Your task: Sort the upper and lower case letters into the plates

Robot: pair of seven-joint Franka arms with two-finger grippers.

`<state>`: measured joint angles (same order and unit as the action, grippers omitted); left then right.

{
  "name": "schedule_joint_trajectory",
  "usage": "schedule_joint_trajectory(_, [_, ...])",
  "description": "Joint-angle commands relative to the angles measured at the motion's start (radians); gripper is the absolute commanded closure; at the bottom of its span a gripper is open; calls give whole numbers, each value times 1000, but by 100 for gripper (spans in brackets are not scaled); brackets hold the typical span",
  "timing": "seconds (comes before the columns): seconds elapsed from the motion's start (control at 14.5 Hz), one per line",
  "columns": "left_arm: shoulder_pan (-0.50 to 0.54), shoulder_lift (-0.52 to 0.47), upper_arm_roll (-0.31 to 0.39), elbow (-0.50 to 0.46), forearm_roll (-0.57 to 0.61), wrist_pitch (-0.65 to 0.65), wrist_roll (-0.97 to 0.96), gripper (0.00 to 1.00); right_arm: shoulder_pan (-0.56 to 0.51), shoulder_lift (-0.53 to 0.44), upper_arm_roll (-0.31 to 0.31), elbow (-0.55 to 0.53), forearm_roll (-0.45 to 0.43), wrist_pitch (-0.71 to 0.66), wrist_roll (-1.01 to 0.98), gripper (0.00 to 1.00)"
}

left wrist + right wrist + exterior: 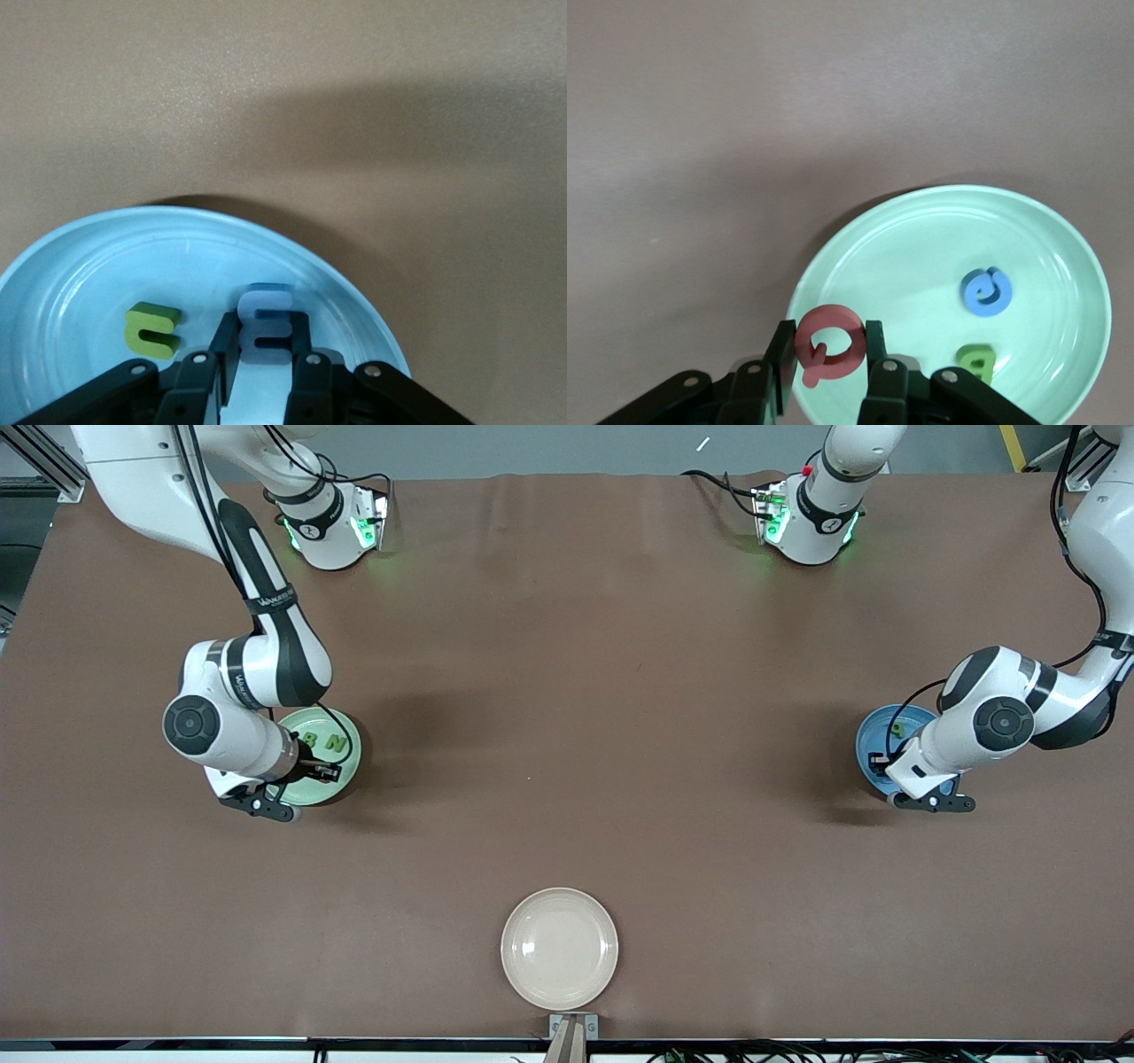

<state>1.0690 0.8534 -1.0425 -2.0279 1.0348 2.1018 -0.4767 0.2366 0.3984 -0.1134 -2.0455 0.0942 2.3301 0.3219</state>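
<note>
Front view shows the right gripper (301, 771) over the mint green plate (350, 766), which sits toward the right arm's end of the table and carries a green B (310, 740) and green N (335, 741). In the right wrist view its fingers (782, 354) pinch a red Q (828, 343) above the plate's rim at about 7 o'clock, while a blue G (986, 291) lies on the plate. The left gripper (886, 766) hangs over the blue plate (873, 731) toward the left arm's end. In the left wrist view its fingers (306, 350) are clamped on a blue m (266, 323); a green n (153, 328) lies at 9 o'clock of it. A cream-beige plate (559, 948) rests at 6 o'clock, near the front camera.
</note>
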Motion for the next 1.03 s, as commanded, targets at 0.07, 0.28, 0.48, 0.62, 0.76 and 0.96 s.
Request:
schedule_joint_trajectory(0.07, [17,-39,-5,-9,18,0,36,8,-33,-29,17,-128,-2,139,-49,100])
schedule_joint_trajectory(0.28, [156,-43,-150,-9,-24,-80,116,1,-43,-26,17,-142,-2,163,-52,99])
schedule_joint_trajectory(0.48, [302,-43,-339,3,-120,-263,197,1,-48,-21,17,-142,-2,169,-52,99])
schedule_joint_trajectory(0.62, [379,-43,-442,15,-163,-331,199,1,-51,-4,17,-140,-2,170,-52,98])
schedule_joint_trajectory(0.76, [405,-42,-491,40,-193,-381,198,1,-56,10,18,-137,-2,170,-52,98])
schedule_joint_trajectory(0.96, [404,-40,-498,54,-205,-388,187,1,-57,28,18,-131,-2,169,-50,93])
